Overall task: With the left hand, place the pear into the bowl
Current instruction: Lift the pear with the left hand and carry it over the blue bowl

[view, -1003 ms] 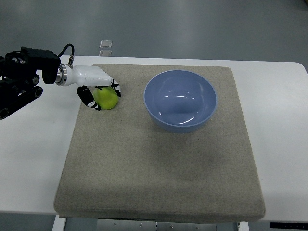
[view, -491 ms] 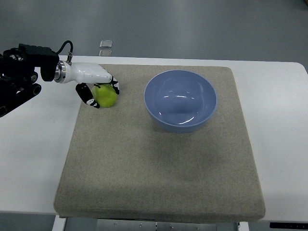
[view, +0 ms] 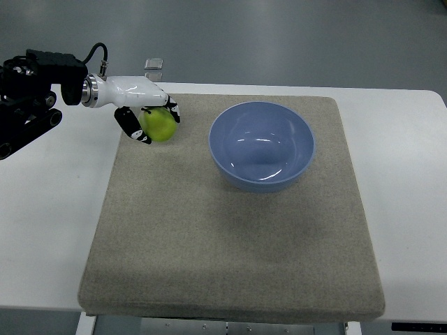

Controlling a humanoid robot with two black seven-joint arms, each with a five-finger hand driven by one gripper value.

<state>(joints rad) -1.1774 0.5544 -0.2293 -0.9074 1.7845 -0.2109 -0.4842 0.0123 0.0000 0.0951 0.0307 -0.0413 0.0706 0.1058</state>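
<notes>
The left robot hand (view: 150, 118) has its fingers wrapped around the green pear (view: 159, 125), white palm over the top, black-tipped fingers down either side. The fruit sits at the far left corner of the grey mat (view: 230, 230), and whether it is touching the mat or just clear of it is hard to call from this steep view. The blue bowl (view: 262, 145) waits to the right, well apart from the pear, with nothing inside it.

So the step in hand looks like the carry across to the bowl. To do it well, I'd want the pear raised enough to clear the near rim before travelling right (that rim stands well above the mat), and the grip kept firm because a pear's skin is smooth and its body rounded. Bring it over the bowl's middle, lower it close to the bottom, and only then let the fingers go, so it doesn't bounce or roll up the curved wall.

As for the pear's lie: the stem end can be picked out between the fingers. The visible body reads as slightly longer front-to-back than across, though that's a judgement.

The right arm isn't showing on the white counter (view: 49, 230).
</notes>
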